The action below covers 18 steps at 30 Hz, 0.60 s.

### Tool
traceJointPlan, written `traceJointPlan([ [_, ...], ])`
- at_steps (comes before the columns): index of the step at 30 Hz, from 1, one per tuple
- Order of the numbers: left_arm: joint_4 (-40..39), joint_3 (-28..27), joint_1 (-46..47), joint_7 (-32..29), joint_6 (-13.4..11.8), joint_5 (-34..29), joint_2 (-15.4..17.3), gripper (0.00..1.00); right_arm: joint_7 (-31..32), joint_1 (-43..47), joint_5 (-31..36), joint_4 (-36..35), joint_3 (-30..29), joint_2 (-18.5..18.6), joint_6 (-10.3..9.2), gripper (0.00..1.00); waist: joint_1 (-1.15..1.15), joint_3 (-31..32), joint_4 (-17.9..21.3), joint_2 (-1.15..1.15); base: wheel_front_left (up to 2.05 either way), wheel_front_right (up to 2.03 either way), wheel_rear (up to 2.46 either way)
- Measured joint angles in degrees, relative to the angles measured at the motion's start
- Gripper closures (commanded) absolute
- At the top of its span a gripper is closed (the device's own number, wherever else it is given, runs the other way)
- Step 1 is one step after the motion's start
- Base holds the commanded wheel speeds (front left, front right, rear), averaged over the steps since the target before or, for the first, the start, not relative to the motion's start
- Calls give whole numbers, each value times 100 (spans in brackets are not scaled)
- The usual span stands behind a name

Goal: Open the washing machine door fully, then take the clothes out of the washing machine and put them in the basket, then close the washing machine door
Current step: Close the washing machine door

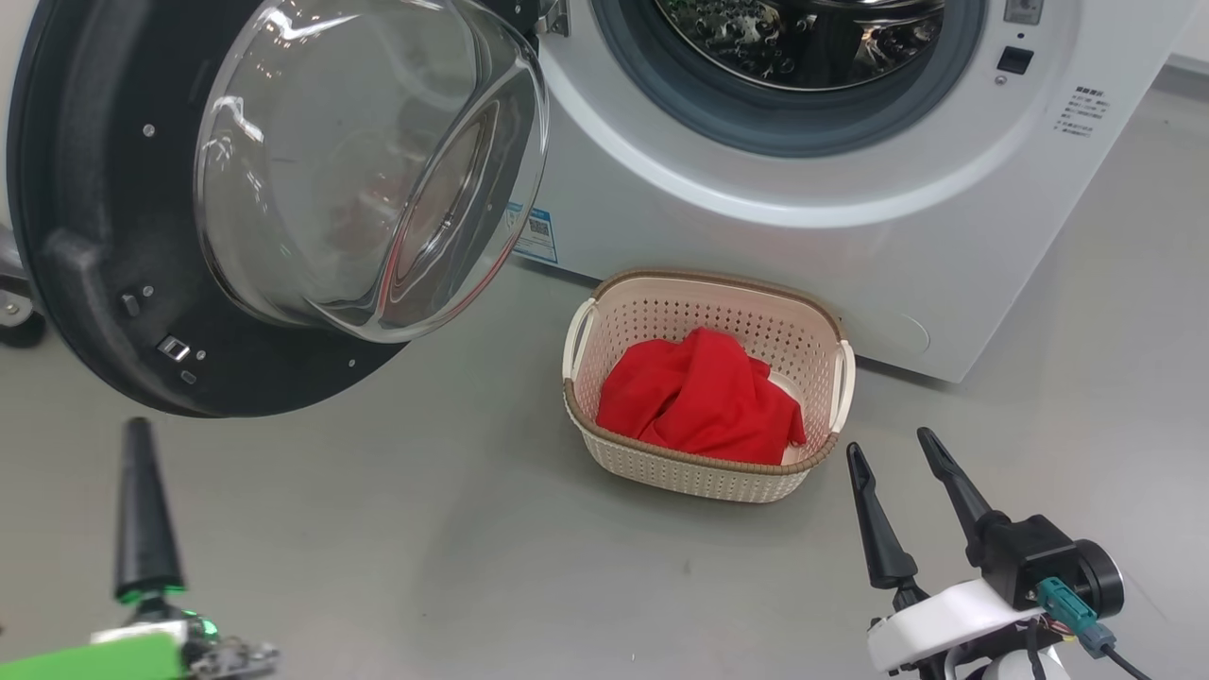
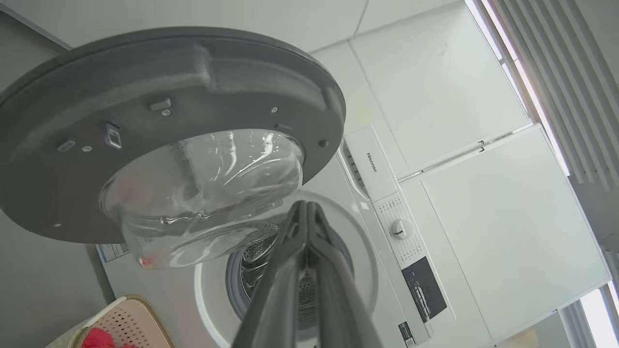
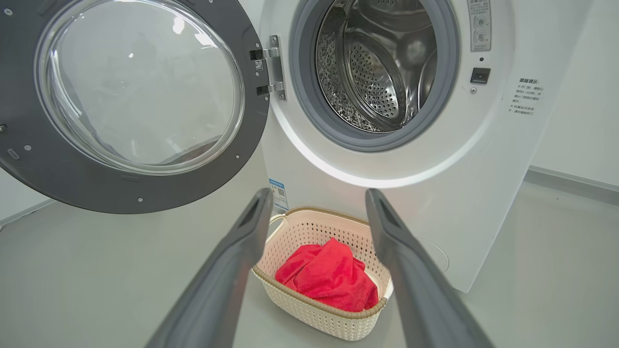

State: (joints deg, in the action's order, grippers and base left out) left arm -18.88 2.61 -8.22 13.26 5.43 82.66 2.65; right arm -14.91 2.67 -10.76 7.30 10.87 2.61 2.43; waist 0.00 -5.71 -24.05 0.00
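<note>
The washing machine (image 1: 850, 217) stands with its door (image 1: 283, 189) swung wide open to the left; the steel drum (image 3: 377, 67) looks bare inside. On the floor in front sits the cream basket (image 1: 614, 331), and the red clothes (image 1: 699, 397) lie crumpled in it. My right gripper (image 1: 888, 451) is open, low at the right, just right of the basket, with nothing between its fingers. My left gripper (image 1: 140, 430) is shut and empty, low at the left below the door's rim. In the left wrist view its fingers (image 2: 290, 251) point up at the door's glass bowl (image 2: 203, 193).
Grey floor (image 1: 425, 529) spreads between the door and the basket. A white wall (image 3: 580, 96) runs to the right of the machine. The open door overhangs the floor at the left. A small wheel (image 1: 19, 326) shows at the far left edge.
</note>
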Motion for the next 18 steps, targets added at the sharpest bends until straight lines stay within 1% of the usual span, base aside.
traceJointPlan([
  [2, -71, -287, 19, 1, 15, 299, -1, 100, 0, -22, 30, -14, 0, 0, 0, 0, 0, -43, -11, 0, 0, 0, 0],
  [6, -122, -893, 242, 49, 19, 358, -19, 100, 0, -65, 34, -43, -37, 19, -5, 0, 0, -129, -44, 0, 0, 0, 0],
  [8, -142, -1192, 333, 51, 46, 566, -21, 100, 0, -88, 37, -68, -68, 24, -15, 0, 0, -172, -66, 0, 0, 0, 0],
  [9, -116, -1334, 383, 51, 47, 573, -4, 100, 0, -104, 43, -68, -66, 31, -13, 0, 0, -189, -81, 0, 0, 0, 0],
  [10, -78, -1480, 414, 51, 47, 568, 54, 100, 0, -110, 48, -69, -63, 38, -14, 0, 0, -204, -92, 0, 0, 0, 0],
  [12, -12, -1783, 481, 52, 49, 764, 169, 100, 0, -117, 68, -70, -62, 45, -13, 0, 0, -239, -107, 0, 0, 0, 0],
  [16, 267, -2169, 716, 31, 48, 1007, 554, 100, 0, -164, 76, -77, -73, 68, -14, 0, 0, -291, -129, 0, 0, 0, 0],
  [18, 438, -2294, 856, -105, 36, 1139, 760, 100, 0, -172, 76, -87, -96, 74, -14, 0, 0, -307, -140, 0, 0, 0, 0],
])
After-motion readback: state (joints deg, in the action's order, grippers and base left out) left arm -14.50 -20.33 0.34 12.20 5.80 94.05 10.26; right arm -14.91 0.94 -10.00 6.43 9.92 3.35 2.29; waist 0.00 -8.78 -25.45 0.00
